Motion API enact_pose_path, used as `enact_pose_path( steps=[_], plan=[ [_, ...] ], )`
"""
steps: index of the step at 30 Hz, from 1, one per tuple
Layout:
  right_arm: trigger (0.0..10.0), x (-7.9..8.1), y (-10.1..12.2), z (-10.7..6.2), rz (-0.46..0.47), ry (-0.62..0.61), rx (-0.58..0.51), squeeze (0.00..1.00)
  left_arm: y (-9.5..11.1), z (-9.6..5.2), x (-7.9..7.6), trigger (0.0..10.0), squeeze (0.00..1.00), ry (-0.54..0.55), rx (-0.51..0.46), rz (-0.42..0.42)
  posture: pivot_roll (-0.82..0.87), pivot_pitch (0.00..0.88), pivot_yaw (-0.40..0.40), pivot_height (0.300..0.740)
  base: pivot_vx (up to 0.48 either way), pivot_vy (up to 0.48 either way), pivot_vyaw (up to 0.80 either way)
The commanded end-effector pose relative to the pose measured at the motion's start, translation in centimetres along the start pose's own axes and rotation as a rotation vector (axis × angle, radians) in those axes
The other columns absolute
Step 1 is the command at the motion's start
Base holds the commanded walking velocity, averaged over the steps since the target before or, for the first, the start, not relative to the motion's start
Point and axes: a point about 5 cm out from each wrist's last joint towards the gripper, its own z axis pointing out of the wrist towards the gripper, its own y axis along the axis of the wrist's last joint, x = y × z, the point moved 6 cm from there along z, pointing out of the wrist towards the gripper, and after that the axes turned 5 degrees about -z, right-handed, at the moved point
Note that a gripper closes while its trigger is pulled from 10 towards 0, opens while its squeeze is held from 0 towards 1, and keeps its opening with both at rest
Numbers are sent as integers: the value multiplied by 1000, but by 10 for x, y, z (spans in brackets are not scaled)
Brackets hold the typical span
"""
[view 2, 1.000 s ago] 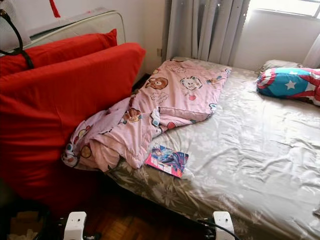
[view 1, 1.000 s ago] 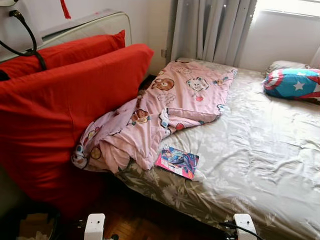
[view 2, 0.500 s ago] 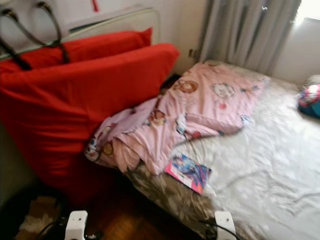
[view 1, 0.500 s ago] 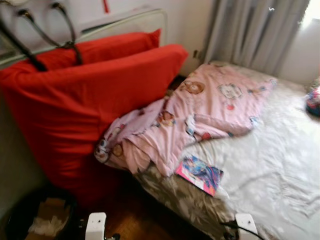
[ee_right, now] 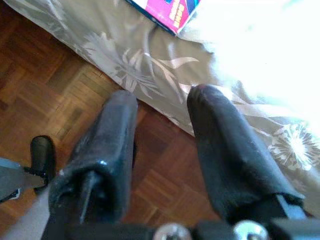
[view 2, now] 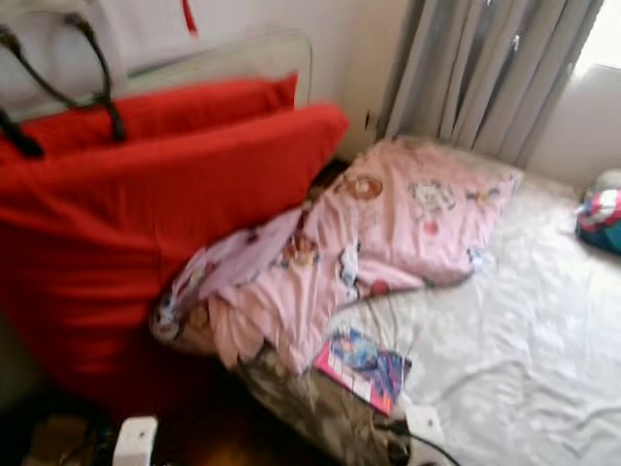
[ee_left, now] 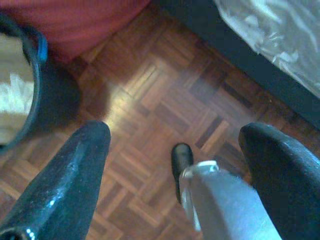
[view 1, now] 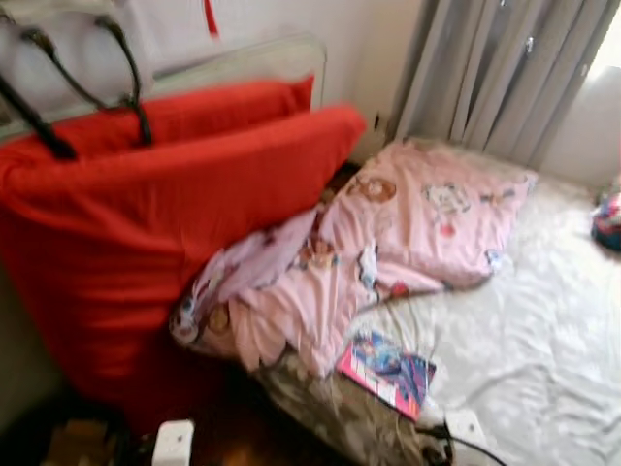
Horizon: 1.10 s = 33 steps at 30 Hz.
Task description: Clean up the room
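Note:
A crumpled pink cartoon-print blanket point(view 1: 388, 243) lies across the bed's near corner and slumps against the red cushions. A pink and blue book point(view 1: 386, 371) rests on the sheet just below it, near the bed edge; its corner point(ee_right: 170, 12) is in the right wrist view. My right gripper point(ee_right: 162, 95) hangs open and empty over the bed's edge and the wood floor. My left gripper point(ee_left: 177, 132) is open and empty above the parquet, beside a black bin point(ee_left: 20, 85) holding paper.
Two big red cushions point(view 1: 146, 223) lean upright left of the bed, with black straps point(view 1: 126, 78) hanging over them. The grey floral bed sheet point(view 1: 543, 330) spreads right, a blue and red pillow point(view 1: 609, 218) at its far edge. Grey curtains point(view 1: 495, 68) hang behind. The picture is blurred.
The whole view has swung left and tilted up slightly with blur, so the camera moved. Blanket, book and cushions lie as before.

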Motion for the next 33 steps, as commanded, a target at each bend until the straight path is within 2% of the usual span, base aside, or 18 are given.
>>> enact_pose_path(
  steps=[1,5,10,17,22,23,24,28,30,32,33],
  plan=[
    [10000,-13,-1,-3,-8,-33,-6,0,3,1,-13,10000,0,-32,-13,4,-75,0,-41,740,0,0,0],
    [10000,-13,2,-3,40,-44,-50,0,10,0,-13,10000,0,-37,-70,4,-76,0,-36,740,0,0,0],
    [10000,-13,7,-5,52,-40,-101,0,17,-2,-14,10000,0,-53,-140,-31,-81,0,-33,740,0,0,0],
    [10000,-14,14,-8,88,-44,-193,0,27,-7,-17,10000,0,-92,-247,-22,-98,0,-27,740,0,0,0],
    [10000,-12,11,-9,69,-33,-189,0,22,-8,-16,10000,0,-92,-235,-15,-90,0,-27,740,0,0,0],
    [10000,-12,9,-9,76,-33,-183,0,19,-7,-15,10000,0,-90,-219,-12,-90,0,-27,740,0,0,0],
    [10000,-12,4,-9,112,-44,-160,0,10,-6,-12,10000,0,-76,-169,-45,-100,0,-25,740,0,0,0],
    [10000,-13,-2,-9,156,-57,-136,0,3,-6,-9,10000,0,-55,-132,-74,-104,0,-25,740,0,0,0],
    [10000,-18,-2,-10,179,-98,-155,0,7,-7,-6,10000,0,-34,-166,-18,-101,7,-24,740,0,0,0],
    [10000,-20,-1,-11,187,-113,-173,0,11,-8,-6,10000,0,-34,-194,1,-102,8,-25,740,0,0,0],
    [10000,-23,11,-14,125,-126,-241,0,20,-10,-11,10000,0,-72,-255,21,-92,20,-27,740,0,0,0]
  ],
)
